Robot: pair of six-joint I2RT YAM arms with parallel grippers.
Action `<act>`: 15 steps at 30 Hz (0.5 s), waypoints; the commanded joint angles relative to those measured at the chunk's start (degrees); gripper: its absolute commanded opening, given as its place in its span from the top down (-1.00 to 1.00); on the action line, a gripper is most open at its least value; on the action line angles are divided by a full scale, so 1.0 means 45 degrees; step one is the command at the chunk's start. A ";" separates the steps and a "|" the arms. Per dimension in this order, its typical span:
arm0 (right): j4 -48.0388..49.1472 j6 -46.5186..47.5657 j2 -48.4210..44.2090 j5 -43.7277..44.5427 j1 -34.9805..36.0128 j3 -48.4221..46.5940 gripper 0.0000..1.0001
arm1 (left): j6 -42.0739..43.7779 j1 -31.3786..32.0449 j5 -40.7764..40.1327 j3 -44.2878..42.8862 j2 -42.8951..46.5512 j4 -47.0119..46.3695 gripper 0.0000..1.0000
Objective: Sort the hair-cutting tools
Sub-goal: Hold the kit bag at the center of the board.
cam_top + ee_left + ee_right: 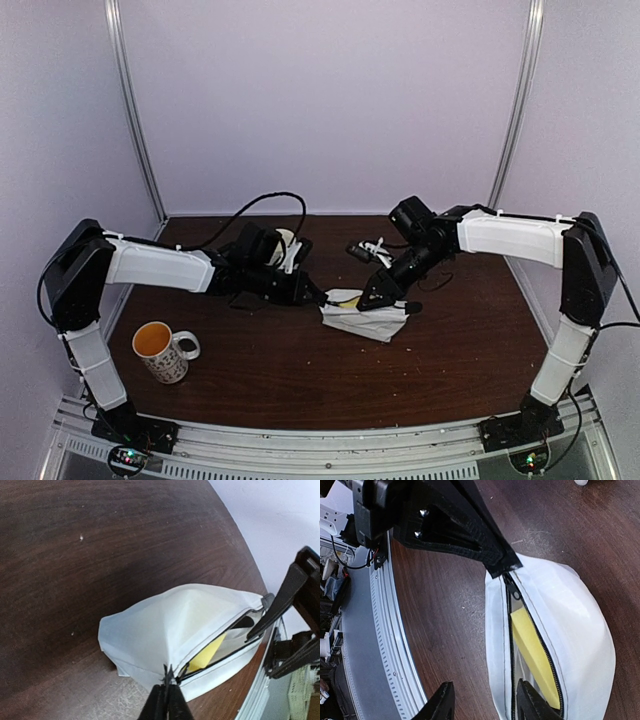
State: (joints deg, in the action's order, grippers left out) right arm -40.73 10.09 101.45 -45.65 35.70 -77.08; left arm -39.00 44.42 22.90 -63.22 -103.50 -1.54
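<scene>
A white zip pouch (365, 318) lies at mid-table with its zip open, and a yellow sponge block (532, 652) shows inside. My left gripper (169, 676) is shut on the pouch's end fabric right beside the zip. My right gripper (487, 706) is open and straddles the pouch's near lip. One of its fingers (536, 704) is inside the opening and the other is over the table. In the top view the two grippers, left (322, 296) and right (395, 300), meet at the pouch. No hair-cutting tools are clearly visible. A dark shape (245, 622) inside the opening cannot be told apart.
A patterned mug (162, 350) with an orange interior stands front left. A small dark-and-white camera is mounted on the right wrist. A black cable (262, 205) loops at the back. The table's metal rail (380, 645) runs along its front edge.
</scene>
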 commanded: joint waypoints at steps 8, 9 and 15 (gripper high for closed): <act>-0.0998 -0.0831 0.1799 -0.0188 0.0347 -0.2379 0.17 | -0.1414 -0.0087 0.0859 0.1568 0.1729 -0.2023 1.00; -0.0928 -0.0909 0.1824 -0.0247 0.0396 -0.2427 0.18 | -0.1689 -0.0087 0.0988 0.1779 0.1831 -0.2465 1.00; -0.0854 -0.1205 0.2236 -0.1271 0.0645 -0.2771 0.29 | -0.2200 -0.0087 0.1173 0.2600 0.2246 -0.3729 1.00</act>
State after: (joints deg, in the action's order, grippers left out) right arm -43.94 6.04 110.00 -47.05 37.71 -87.07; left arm -46.26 44.40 26.41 -53.36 -95.79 -9.89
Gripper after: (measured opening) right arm 0.369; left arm 0.017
